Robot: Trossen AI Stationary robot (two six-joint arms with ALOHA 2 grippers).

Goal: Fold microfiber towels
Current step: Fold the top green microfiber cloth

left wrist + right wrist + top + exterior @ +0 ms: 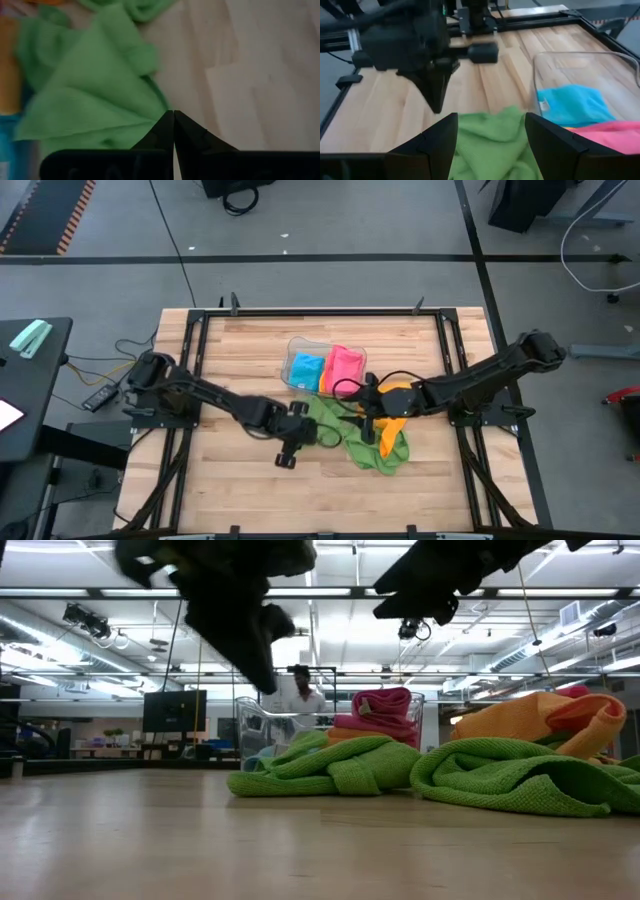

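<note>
A green microfiber towel [372, 442] lies crumpled on the wooden table right of centre, with an orange towel [398, 412] bunched against its far side. A blue towel [305, 370] and a pink towel [343, 367] sit folded in the clear tray [295, 345]. My left gripper [173, 117] is shut. It hangs with its fingers slanting down, above the bare wood beside the green towel's left edge [125, 95] and clear of the table in the low view [262, 680]. My right gripper [491, 130] stands open, high over the green towel's far part [430, 608].
The tray stands just beyond the towels at the table's middle. A dark frame [200, 330] runs round the tabletop. Bare wood [250, 490] stretches to the left and near side of the towels. A person [300, 695] stands in the room far behind the table.
</note>
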